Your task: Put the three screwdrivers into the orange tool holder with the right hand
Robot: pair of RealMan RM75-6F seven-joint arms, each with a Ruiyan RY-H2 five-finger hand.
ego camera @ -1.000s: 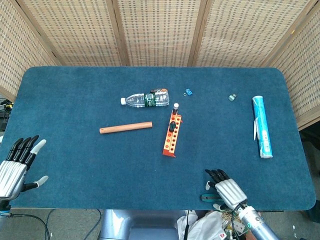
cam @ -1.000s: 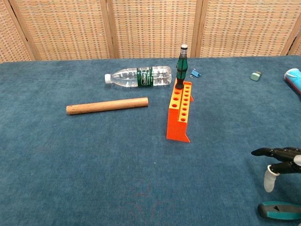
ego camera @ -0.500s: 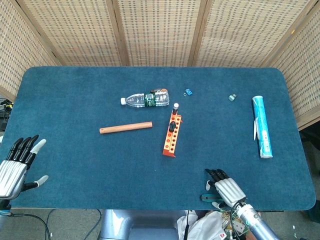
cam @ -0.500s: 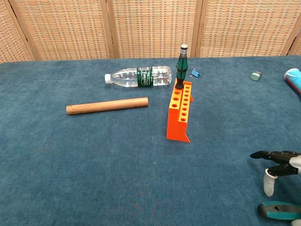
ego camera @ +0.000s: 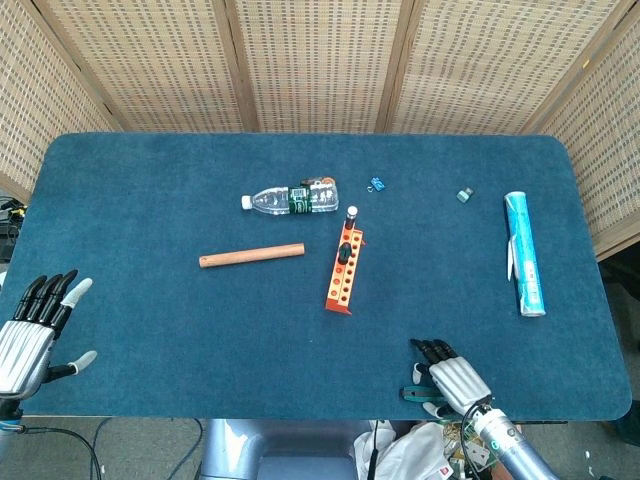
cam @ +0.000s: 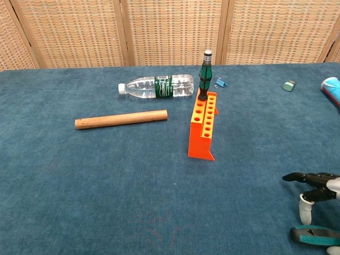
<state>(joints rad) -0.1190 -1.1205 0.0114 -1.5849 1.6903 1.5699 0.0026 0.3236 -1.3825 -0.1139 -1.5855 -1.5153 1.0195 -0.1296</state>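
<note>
Head view: the right hand point(ego camera: 452, 380), fingers spread and holding nothing, hovers at the surface's point(ego camera: 150, 180) near edge over a teal-handled screwdriver point(ego camera: 411, 395). The orange holder point(ego camera: 342, 275) lies far ahead, leftward.

Chest view: the screwdriver point(cam: 313, 235) lies crosswise, just below the hand point(cam: 313, 192).
</note>
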